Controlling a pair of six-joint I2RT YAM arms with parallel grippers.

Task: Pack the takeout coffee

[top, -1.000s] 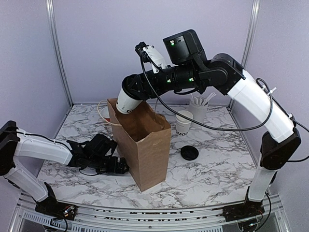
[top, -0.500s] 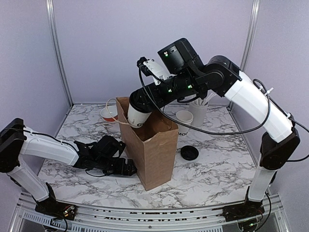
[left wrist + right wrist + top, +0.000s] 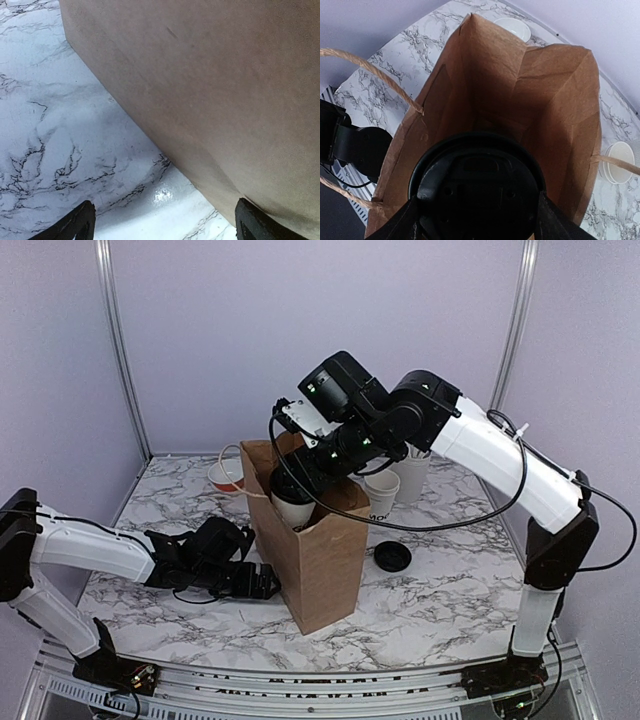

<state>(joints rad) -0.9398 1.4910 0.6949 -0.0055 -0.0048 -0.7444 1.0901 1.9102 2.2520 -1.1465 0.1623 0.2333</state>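
1. A marble-patterned table (image 3: 440,610) stands inside plain lavender walls, with metal posts in the back corners.
2. The right gripper (image 3: 476,207) is clamped on the lidded cup (image 3: 291,508). A finger (image 3: 405,222) shows on each side of the cup's black lid (image 3: 477,177).
3. The lidded cup is a white paper cup. It hangs slightly tilted in the mouth of the paper bag (image 3: 320,550), with its lower part below the bag's rim.
4. From the right wrist, the black lid covers the near half of the bag's opening. Past it, the brown inner walls and creased floor of the bag are visible. The side walls are near the lid on both sides, and there is more room toward the far wall.
5. A twine handle (image 3: 370,70) arcs out from the bag's rim beside the cup.
6. The left gripper (image 3: 165,222) lies low on the marble at the foot of the bag's left wall. Its jaws are apart and hold nothing. Whether a fingertip touches the paper cannot be told.
7. Behind the bag on the right stands a second cup (image 3: 381,495). It is open-topped and has dark lettering near its base.
8. A loose lid (image 3: 392,557) lies flat on the marble just right of the bag, with a strip of marble between them.
9. A stirrer cup (image 3: 412,478) stands behind the right arm and is partly hidden by it.
10. A white bowl (image 3: 224,476) with a red band sits at the back left.
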